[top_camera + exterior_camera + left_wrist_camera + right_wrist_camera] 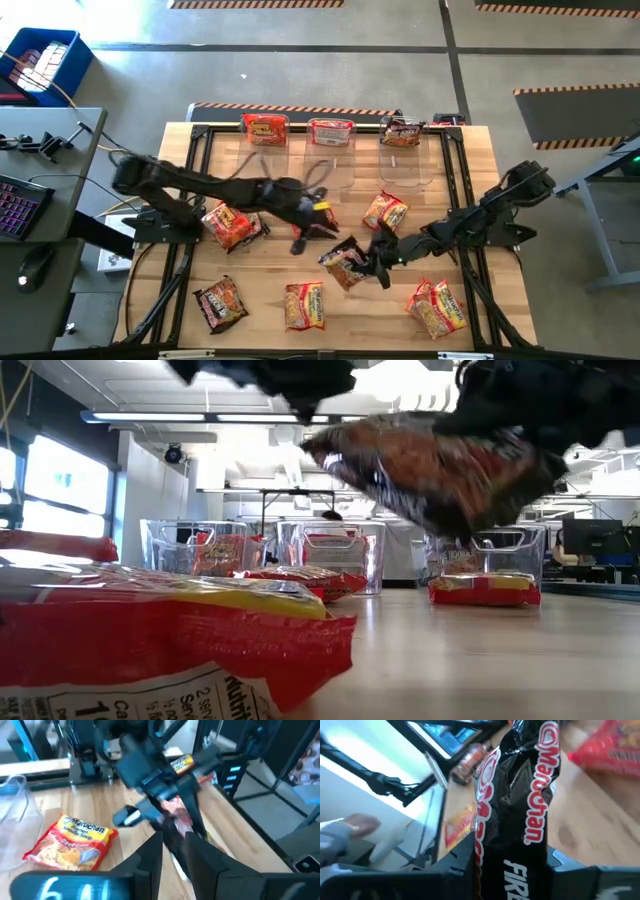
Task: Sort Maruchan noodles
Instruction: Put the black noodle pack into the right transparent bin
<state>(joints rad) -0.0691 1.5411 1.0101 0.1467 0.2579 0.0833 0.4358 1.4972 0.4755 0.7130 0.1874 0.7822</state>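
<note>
A dark brown Maruchan noodle packet [343, 265] hangs above the middle of the table, and my right gripper [376, 257] is shut on it from the right. My left gripper [318, 224] hovers just left of it and a little farther back. Its fingers [150, 857] are parted and nothing lies between them. In the left wrist view the right gripper and the packet [176, 815] show just ahead of these fingers. Other noodle packets lie flat on the table: orange ones [232, 226] [385, 212] [305, 305] [437, 307] and a dark one [220, 303]. My right gripper pinches the dark packet between its two fingers, at the packet's right-hand end [520, 852]. The fingers come from the table's right, nearly level, and the packet runs out lengthwise beyond them. It is lifted clear of the table and tilted [440, 470].
Three clear bins stand along the far edge, holding orange [265, 129], red-and-white [330, 132] and dark [403, 132] packets. Black frame rails [195, 180] [455, 180] run down both sides of the table. Bare wood lies between the loose packets near the front.
</note>
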